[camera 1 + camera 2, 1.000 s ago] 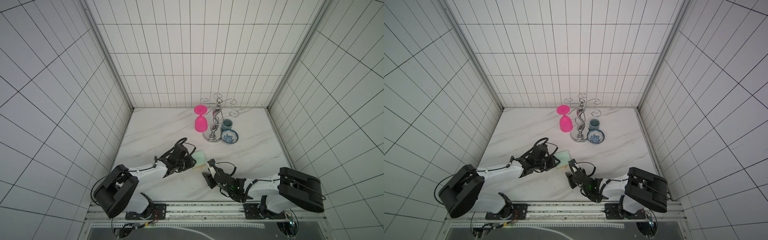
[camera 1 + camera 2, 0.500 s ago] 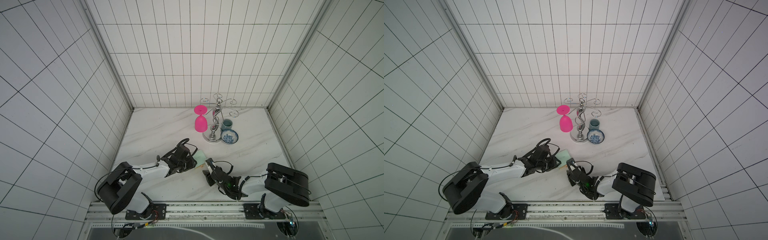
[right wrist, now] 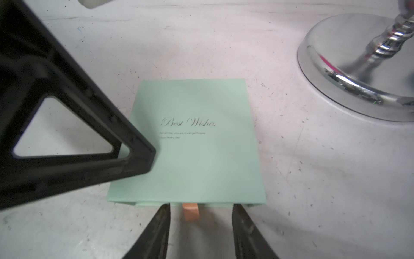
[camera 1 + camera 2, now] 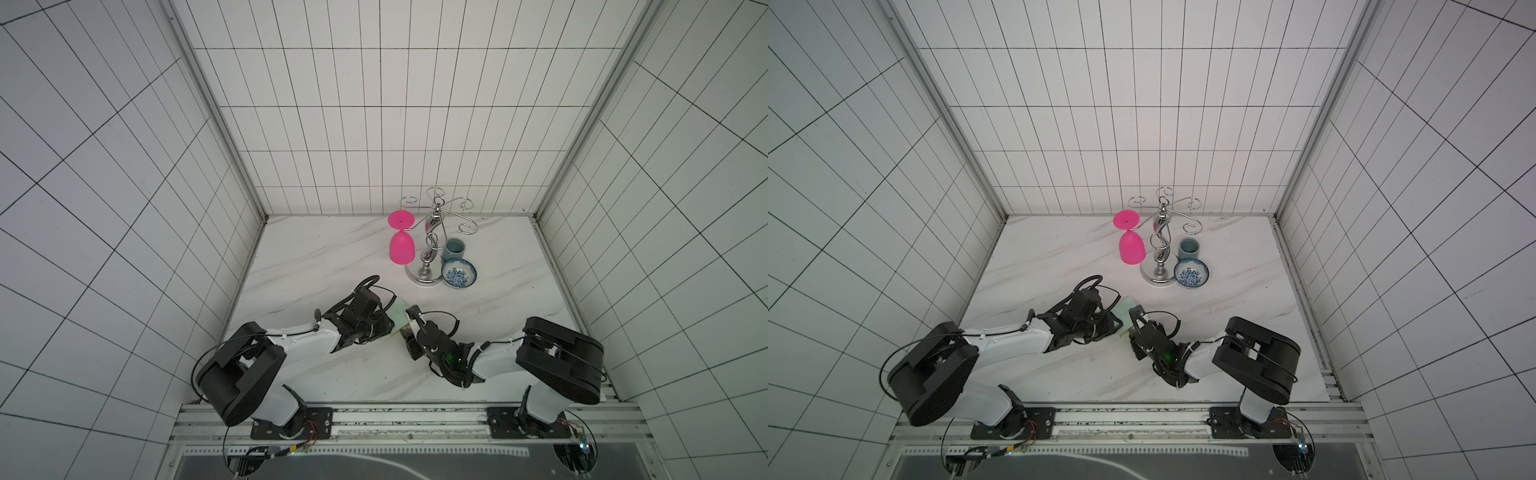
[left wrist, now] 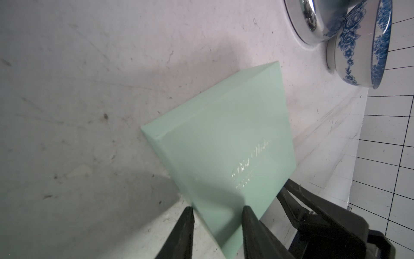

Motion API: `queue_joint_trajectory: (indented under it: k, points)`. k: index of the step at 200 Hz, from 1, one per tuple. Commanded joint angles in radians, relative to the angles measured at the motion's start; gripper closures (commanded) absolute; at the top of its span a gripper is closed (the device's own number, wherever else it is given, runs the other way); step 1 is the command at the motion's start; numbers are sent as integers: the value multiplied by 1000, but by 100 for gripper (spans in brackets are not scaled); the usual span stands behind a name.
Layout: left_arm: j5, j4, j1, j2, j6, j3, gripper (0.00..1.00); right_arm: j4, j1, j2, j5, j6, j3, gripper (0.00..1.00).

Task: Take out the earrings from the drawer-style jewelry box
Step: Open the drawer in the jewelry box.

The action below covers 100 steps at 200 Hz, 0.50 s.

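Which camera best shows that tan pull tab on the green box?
Right wrist view: the tab sticks out of the jewelry box, close and unobstructed. Left wrist shows only its green top; both top views are too distant.

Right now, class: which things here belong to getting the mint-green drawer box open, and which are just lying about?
Job in hand: jewelry box; its tan pull tab; left gripper, clamping the box; right gripper, open around the tab.

Lying about: pink glass; chrome stand; patterned bowl; teal cup.
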Motion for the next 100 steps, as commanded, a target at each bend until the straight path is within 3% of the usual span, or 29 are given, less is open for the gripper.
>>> queue_joint_trajectory:
  k: [1,100]
  points:
    - [-24,-20,-2,23,15,26,64,-12,-9,9,-17,-19,68,53]
    - [-28,-38,-1,38,37,44,64,-49,-46,11,-49,-58,83,64]
